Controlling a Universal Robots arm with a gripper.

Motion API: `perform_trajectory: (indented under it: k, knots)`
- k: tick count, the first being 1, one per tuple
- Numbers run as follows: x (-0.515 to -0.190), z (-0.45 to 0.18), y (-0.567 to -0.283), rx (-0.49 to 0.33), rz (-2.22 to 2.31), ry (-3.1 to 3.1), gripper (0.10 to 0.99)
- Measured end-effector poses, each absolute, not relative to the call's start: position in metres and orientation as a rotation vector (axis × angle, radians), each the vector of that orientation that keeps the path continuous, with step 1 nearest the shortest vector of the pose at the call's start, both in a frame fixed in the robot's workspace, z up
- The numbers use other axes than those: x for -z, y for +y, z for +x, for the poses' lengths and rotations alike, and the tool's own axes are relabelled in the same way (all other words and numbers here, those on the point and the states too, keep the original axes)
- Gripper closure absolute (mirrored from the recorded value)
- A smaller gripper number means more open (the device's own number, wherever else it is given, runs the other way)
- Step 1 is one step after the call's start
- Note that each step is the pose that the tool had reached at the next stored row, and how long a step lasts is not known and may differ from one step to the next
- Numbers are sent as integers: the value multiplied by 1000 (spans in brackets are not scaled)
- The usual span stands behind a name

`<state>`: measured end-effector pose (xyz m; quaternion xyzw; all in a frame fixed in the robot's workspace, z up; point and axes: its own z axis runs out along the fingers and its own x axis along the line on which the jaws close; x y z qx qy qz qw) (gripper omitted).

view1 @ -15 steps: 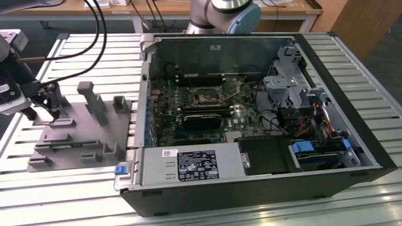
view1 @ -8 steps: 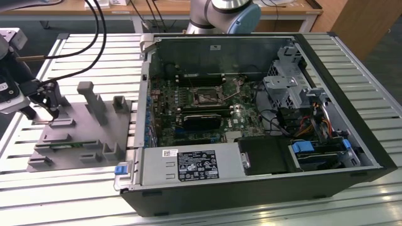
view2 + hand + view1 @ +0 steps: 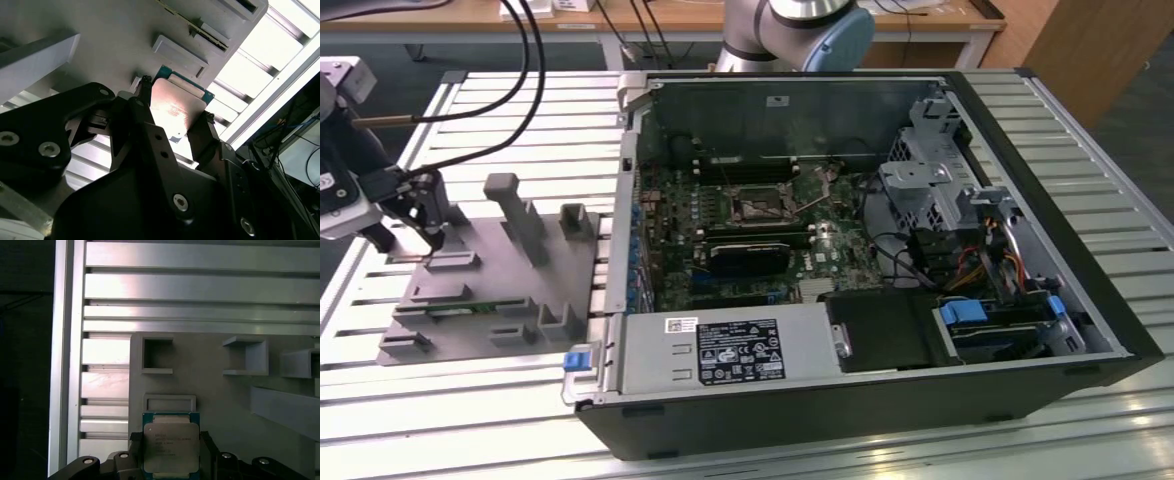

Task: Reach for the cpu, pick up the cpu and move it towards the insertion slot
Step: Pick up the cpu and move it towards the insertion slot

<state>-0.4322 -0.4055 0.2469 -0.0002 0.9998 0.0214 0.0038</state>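
Exterior view's left is where your gripper [image 3: 411, 236] hangs, over the left end of the grey tray [image 3: 480, 300]. In both wrist views its jaws are clamped on 2 opposite edges of the cpu [image 3: 171, 447]; I cannot tell whether it has left the tray. You seem to be at the lift-and-carry. Keep the cpu flat, hold the squeeze steady and stay above the tray's upright posts [image 3: 520, 215]. Further right, inside the open computer case [image 3: 1081, 200], the insertion slot [image 3: 761, 206] lies mid-board, well apart from the cpu.
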Motion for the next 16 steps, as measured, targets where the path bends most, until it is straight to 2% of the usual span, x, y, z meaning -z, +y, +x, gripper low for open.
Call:
perform_trajectory:
  k: [16]
  knots:
    - [-252,-432,-405,-67,-1,3133,549]
